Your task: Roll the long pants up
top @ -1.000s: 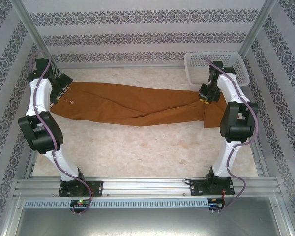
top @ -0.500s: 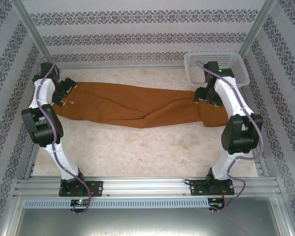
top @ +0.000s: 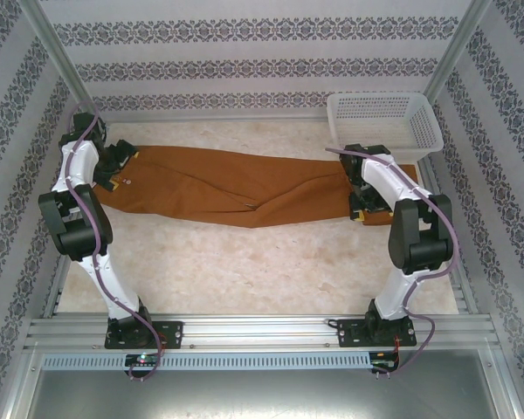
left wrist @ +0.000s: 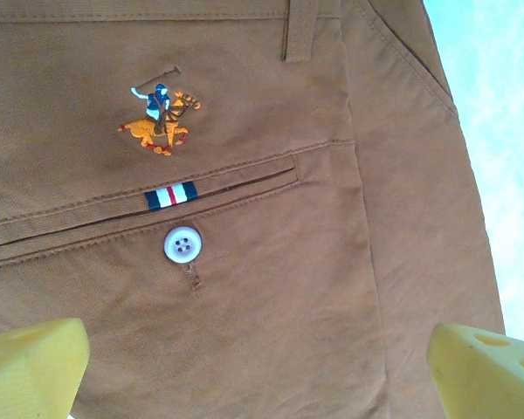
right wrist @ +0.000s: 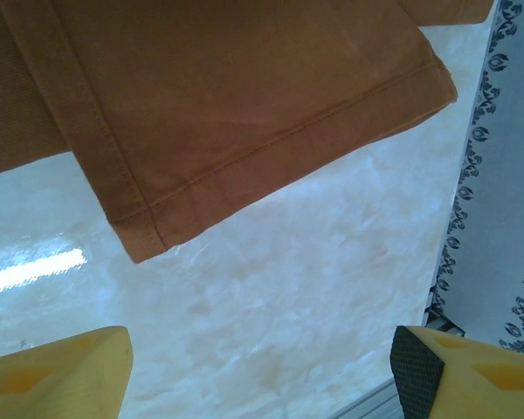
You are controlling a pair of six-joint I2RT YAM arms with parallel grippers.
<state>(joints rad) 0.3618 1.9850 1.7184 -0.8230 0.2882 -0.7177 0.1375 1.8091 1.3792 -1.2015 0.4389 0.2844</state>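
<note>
The long pants lie flat across the table, waist at the left and leg ends at the right. My left gripper hovers open over the waist end. In the left wrist view its yellow fingers stand wide apart above the back pocket, with the white button and an embroidered polo logo in sight. My right gripper is open just near of the leg ends. The right wrist view has a stitched hem lying on the marble, and bare table between the fingertips.
A white plastic basket stands at the back right corner, close behind the leg ends. Metal frame posts and patterned walls enclose the table. Its right edge shows close by the right gripper.
My right gripper has opened, let go of the leg end and pulled back toward the near side. The left arm shifted slightly at the waist and stayed open.
</note>
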